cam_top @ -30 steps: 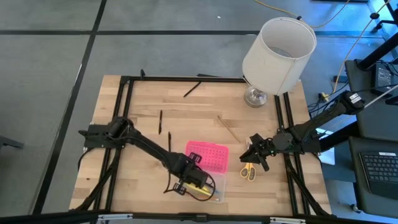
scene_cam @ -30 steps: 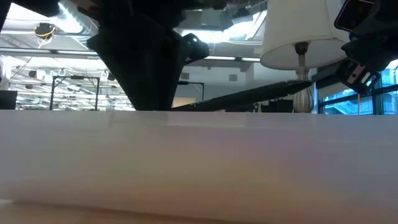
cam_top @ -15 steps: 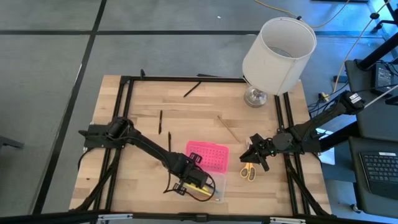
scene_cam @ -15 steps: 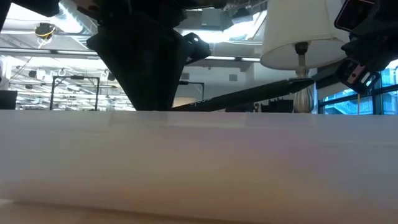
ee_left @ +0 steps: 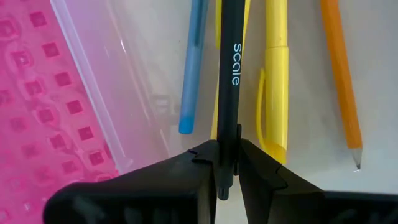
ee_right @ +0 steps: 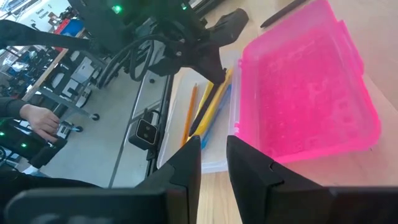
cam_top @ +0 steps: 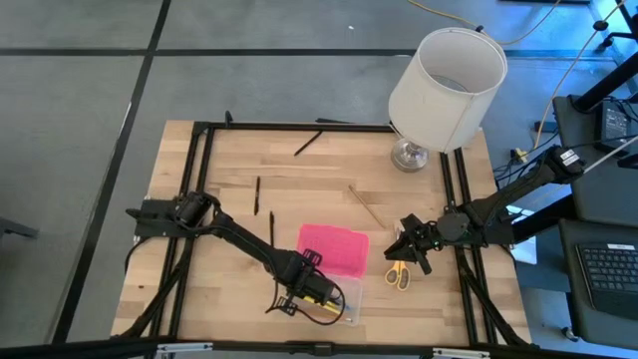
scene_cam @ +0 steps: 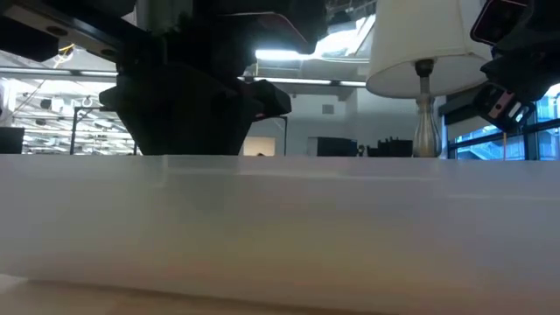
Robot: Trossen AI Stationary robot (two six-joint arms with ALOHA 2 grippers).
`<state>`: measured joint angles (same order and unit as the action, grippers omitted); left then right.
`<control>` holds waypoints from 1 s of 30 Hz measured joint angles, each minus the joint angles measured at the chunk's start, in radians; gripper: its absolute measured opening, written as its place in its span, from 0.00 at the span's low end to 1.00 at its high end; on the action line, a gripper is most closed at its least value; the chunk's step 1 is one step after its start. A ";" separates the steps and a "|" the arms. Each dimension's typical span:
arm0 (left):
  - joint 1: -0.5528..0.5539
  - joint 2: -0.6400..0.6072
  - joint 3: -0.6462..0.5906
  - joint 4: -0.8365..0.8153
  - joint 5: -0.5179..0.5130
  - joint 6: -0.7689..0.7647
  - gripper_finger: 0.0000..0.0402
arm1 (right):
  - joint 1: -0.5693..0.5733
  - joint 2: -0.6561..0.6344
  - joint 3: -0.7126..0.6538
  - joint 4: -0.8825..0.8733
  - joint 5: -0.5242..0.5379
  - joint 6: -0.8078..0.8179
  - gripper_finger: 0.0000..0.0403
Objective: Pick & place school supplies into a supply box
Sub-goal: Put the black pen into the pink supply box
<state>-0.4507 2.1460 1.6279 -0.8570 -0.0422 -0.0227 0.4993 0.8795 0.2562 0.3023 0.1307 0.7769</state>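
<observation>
The supply box lies near the table's near edge, its pink dotted lid [cam_top: 332, 249] folded open beside the clear base [cam_top: 344, 299]. My left gripper [cam_top: 309, 289] is over that base, shut on a black pen [ee_left: 227, 74]. A blue pen [ee_left: 194, 68], a yellow pen [ee_left: 277, 81] and an orange pencil [ee_left: 341, 81] lie in the base under it. My right gripper [cam_top: 407, 247] waits open to the right of the lid, just beyond the yellow-handled scissors [cam_top: 399, 274], which lie flat on the table. My left gripper pinches the black pen between its two fingers by one end [ee_left: 226, 146]. The pen sticks out sideways from the fingers, across them. It lies low over the pens in the clear base; whether it rests on them I cannot tell.
Two black pens [cam_top: 257, 194] [cam_top: 271, 224] lie left of the lid, another black pen [cam_top: 307, 143] near the far edge, and a wood-brown pencil [cam_top: 369, 206] mid-table. The white-shaded lamp [cam_top: 444, 85] stands at the far right corner. A black frame [cam_top: 204, 130] borders the table.
My left gripper has moved down and slightly toward the near edge over the clear base. The black pen, which slanted upward above the box wall in the low view, has tipped level and sunk behind that wall.
</observation>
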 joint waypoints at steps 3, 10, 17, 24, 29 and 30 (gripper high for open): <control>0.001 0.000 0.000 0.000 0.000 -0.010 0.08 | 0.000 0.000 0.000 0.000 0.000 0.000 0.21; 0.001 0.000 0.000 -0.002 0.012 -0.019 0.14 | 0.000 0.000 0.000 0.000 0.000 0.000 0.21; 0.001 -0.013 0.018 -0.054 0.018 -0.043 0.22 | 0.000 0.000 0.000 0.000 0.000 0.000 0.21; 0.001 -0.030 0.099 -0.140 0.009 -0.056 0.24 | 0.000 0.000 0.000 -0.002 0.000 -0.003 0.21; 0.014 -0.040 0.177 -0.318 0.001 -0.147 0.23 | 0.000 0.000 0.000 -0.010 0.000 0.000 0.21; 0.023 -0.042 0.187 -0.369 0.000 -0.195 0.23 | 0.000 0.000 0.000 -0.012 0.000 0.000 0.21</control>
<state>-0.4272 2.1042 1.8154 -1.2259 -0.0418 -0.2179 0.4993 0.8795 0.2562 0.2904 0.1307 0.7769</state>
